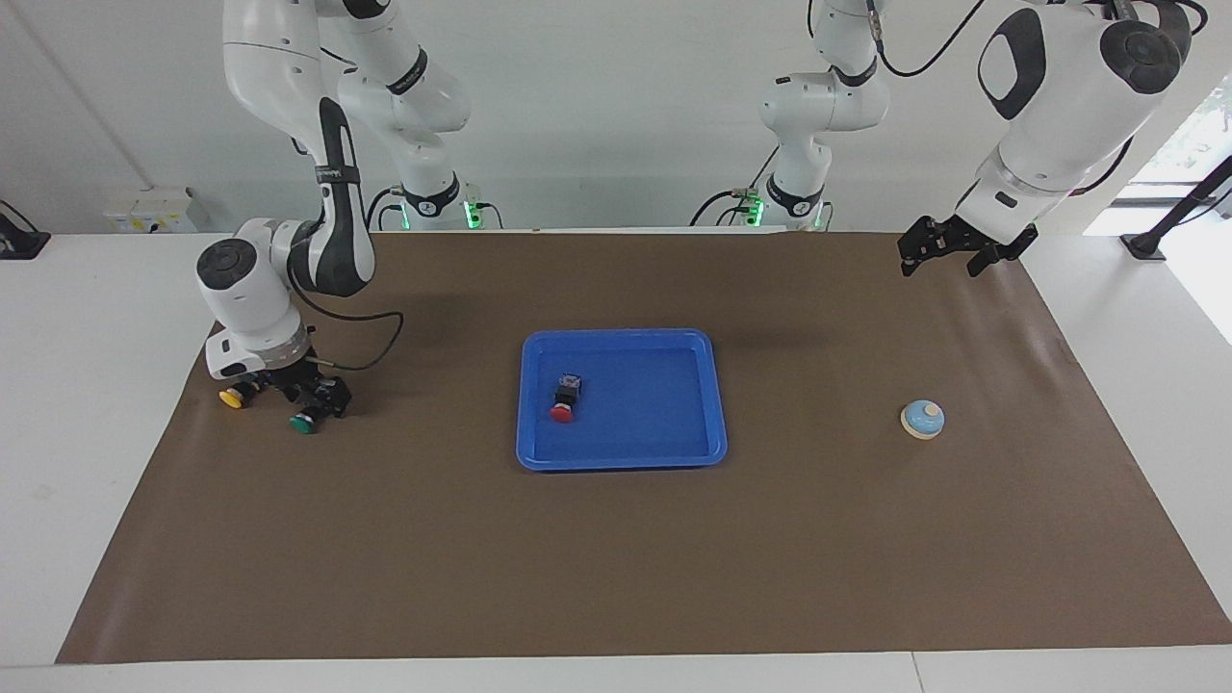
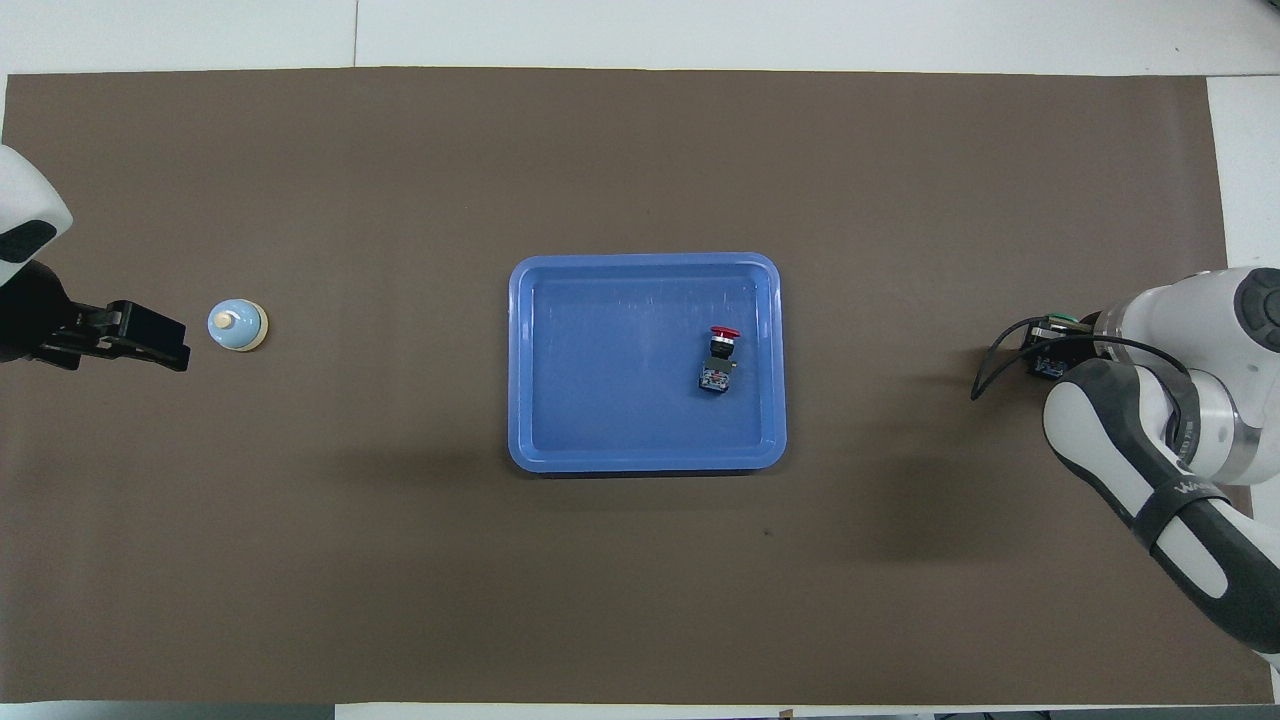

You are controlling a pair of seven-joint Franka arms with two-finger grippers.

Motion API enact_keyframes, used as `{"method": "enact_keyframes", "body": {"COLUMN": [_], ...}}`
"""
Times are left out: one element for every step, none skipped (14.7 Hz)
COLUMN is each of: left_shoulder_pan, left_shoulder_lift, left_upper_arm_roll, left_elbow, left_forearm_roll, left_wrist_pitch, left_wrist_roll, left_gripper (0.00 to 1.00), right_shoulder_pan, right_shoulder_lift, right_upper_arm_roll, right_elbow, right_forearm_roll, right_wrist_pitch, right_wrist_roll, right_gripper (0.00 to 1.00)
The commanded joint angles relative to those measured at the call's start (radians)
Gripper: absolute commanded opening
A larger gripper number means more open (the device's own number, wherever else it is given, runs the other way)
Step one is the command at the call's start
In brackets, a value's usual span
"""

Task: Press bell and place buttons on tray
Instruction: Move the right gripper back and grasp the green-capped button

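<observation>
Blue plastic tray (image 1: 717,404) sits mid-counter on the brown mat (image 1: 616,558), with the red button (image 1: 564,399) lying on its side inside, toward the right arm's end of the tray.

Right pincer (image 1: 289,393) is down at mat level at the right arm's end of the counter. The yellow button (image 1: 234,396) and green button (image 1: 306,421) lie on the mat just beside its tips, the green one slightly farther from the robots than the yellow. The fingers are apart, but whether they are clamped on either button cannot be told; in the overhead view the wrist hides most of the area and only the green cap (image 2: 1058,322) shows. The right arm is folded low, forearm dropping steeply and wrist bent over the two buttons.

Bell (image 1: 922,419) stands on the mat toward the left arm's end, well apart from the tray. Left pincer (image 1: 948,255) hangs in the air over the mat at that end, clear of the bell, with its two fingers visibly apart and nothing between them. The left arm reaches in from above with the wrist tilted.
</observation>
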Motion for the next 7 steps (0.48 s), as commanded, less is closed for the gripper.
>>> {"method": "enact_keyframes", "body": {"left_shoulder_pan": [-0.002,-0.002,-0.002,-0.002,-0.002,-0.002,-0.002], "left_shoulder_lift": [-0.004,-0.004,-0.004,-0.004,-0.004,-0.004,-0.004], "left_upper_arm_roll": [0.003,0.003,0.003,0.003,0.003,0.003,0.003], "left_elbow": [0.007,0.007,0.007,0.007,0.007,0.007,0.007], "left_forearm_roll": [0.003,0.001,0.003,0.003,0.003,0.003,0.003], "left_wrist_pitch": [-0.007,-0.007,-0.007,-0.007,-0.007,-0.006,-0.007], "left_wrist_roll": [-0.011,-0.011,-0.011,-0.011,-0.011,-0.011,-0.011], "left_gripper": [1.0,1.0,1.0,1.0,1.0,1.0,1.0], "right_shoulder_pan": [0.01,0.032,0.059,0.102,0.145,0.191,0.249], "right_shoulder_lift": [-0.029,-0.028,-0.023,-0.017,0.0,0.018,0.032], "right_upper_arm_roll": [0.024,0.024,0.025,0.025,0.024,0.025,0.025], "right_elbow": [0.036,0.085,0.143,0.217,0.291,0.358,0.42], "right_forearm_roll": [-0.01,-0.009,-0.006,0.005,0.005,0.008,0.028], "right_wrist_pitch": [-0.093,-0.154,-0.225,-0.304,-0.375,-0.435,-0.486], "right_wrist_roll": [0.014,0.015,0.021,0.025,0.052,0.098,0.135], "right_gripper": [0.0,0.0,0.0,0.0,0.0,0.0,0.0]}}
